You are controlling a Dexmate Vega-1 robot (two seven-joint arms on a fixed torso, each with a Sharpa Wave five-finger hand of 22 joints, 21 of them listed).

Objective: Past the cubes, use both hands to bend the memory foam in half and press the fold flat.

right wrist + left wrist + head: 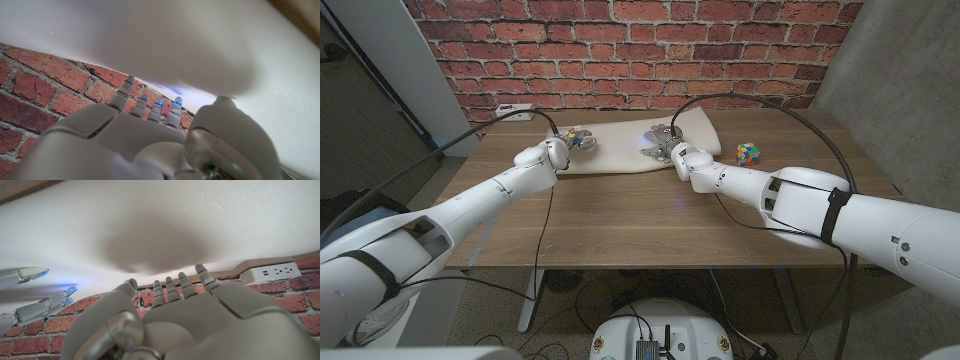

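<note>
The cream memory foam lies along the back of the wooden table; its right end looks raised. My left hand is over the foam's left part, its fingers spread and reaching to the foam. My right hand is on the foam's right part, fingers apart. In the right wrist view its thumb tip touches the foam. Neither my left hand nor my right hand grips anything. A multicoloured cube sits just right of the foam.
A brick wall stands right behind the table, with a white power strip at its foot on the left. Black cables arc over the right side. The table's near half is bare wood.
</note>
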